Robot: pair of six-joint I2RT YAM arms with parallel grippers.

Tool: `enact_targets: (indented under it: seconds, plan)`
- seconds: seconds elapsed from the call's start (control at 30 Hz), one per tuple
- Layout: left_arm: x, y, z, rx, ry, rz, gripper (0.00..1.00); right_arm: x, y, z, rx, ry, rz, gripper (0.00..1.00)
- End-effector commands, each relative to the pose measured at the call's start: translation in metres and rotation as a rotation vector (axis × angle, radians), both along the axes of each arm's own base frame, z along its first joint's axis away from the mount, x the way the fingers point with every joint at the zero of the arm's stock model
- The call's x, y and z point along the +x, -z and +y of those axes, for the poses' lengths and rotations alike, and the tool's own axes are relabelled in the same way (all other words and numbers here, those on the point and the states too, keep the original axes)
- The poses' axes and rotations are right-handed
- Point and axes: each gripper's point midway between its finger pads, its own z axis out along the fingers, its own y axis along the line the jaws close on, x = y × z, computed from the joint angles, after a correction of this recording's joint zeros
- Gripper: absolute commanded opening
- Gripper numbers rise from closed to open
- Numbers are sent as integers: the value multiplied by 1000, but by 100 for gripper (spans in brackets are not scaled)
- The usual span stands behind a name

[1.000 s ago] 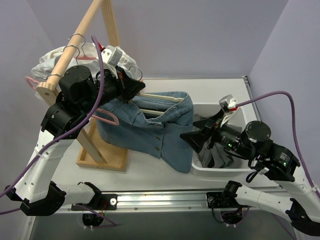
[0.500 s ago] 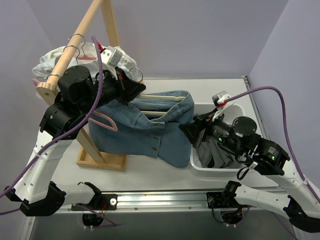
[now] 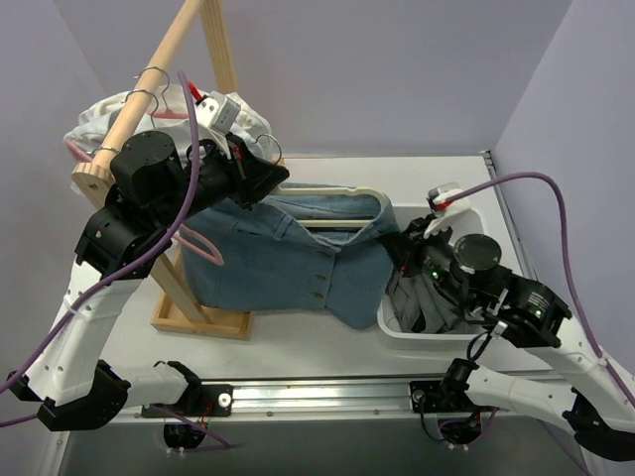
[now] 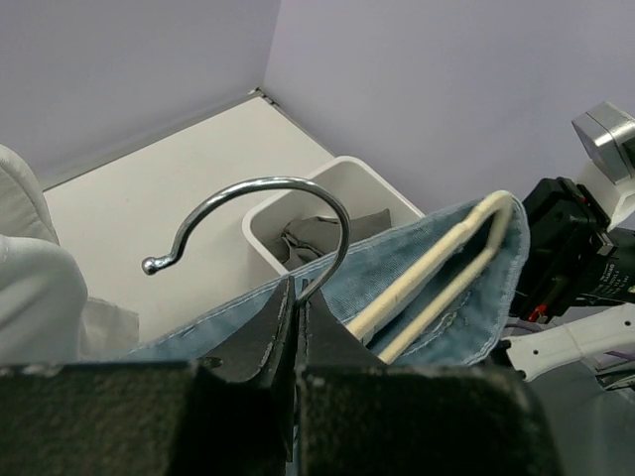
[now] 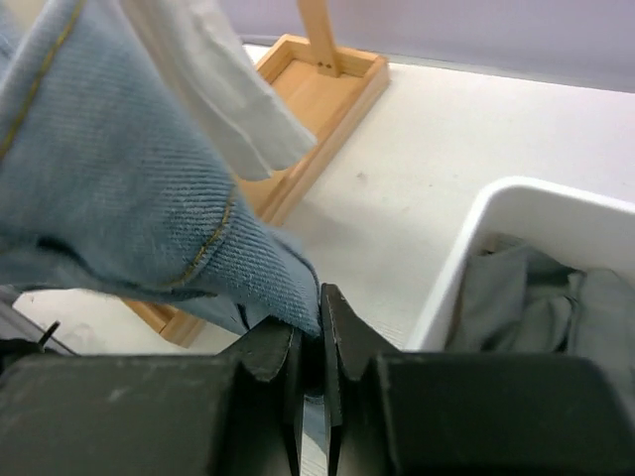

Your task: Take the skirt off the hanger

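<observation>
The dark grey skirt [image 3: 429, 302] lies crumpled in the white bin [image 3: 466, 339], also seen as the skirt [image 5: 541, 297] past my right fingers. A pink hanger [image 3: 201, 245] hangs bare beside the wooden rack, under my left arm. My left gripper [image 4: 296, 290] is shut on the silver wire hook [image 4: 260, 188] of a cream hanger [image 3: 332, 190] that carries a light blue denim garment [image 3: 288, 263]. My right gripper [image 5: 320, 296] is shut on that garment's edge [image 5: 149, 198], just left of the bin, with the right gripper [image 3: 399, 245] at the cloth's right corner.
A wooden rack [image 3: 164, 61] with a box base [image 3: 203, 315] stands at the left. White shirts [image 3: 91, 127] and other hangers hang on its rail. The bin's near wall [image 5: 466, 248] is close to my right fingers.
My right gripper moved down to the denim garment's right edge and shut on it. The denim now hangs spread flatter between the two grippers.
</observation>
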Motion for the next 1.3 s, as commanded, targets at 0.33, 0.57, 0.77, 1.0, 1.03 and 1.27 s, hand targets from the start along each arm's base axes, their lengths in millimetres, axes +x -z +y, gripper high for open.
enact_targets:
  seconds: [0.33,0.57,0.77,1.0,1.03,1.27]
  plan:
    - [-30,-87,6,-348,65,-175,2,-24,-15,-102,175,320,-12,0]
    - [-70,-125,-26,-628,425,-91,2,14,6,-5,148,143,37,0]
    - [-96,-137,-23,-652,542,-75,2,54,-8,52,91,108,19,0]
    - [-137,-161,-4,-694,652,-101,2,116,-33,56,115,173,19,0]
    - [-139,-161,-3,-678,645,-110,2,120,-38,51,120,189,7,0]
    - [-129,-132,0,-532,515,-128,2,125,-145,-25,184,307,-203,0]
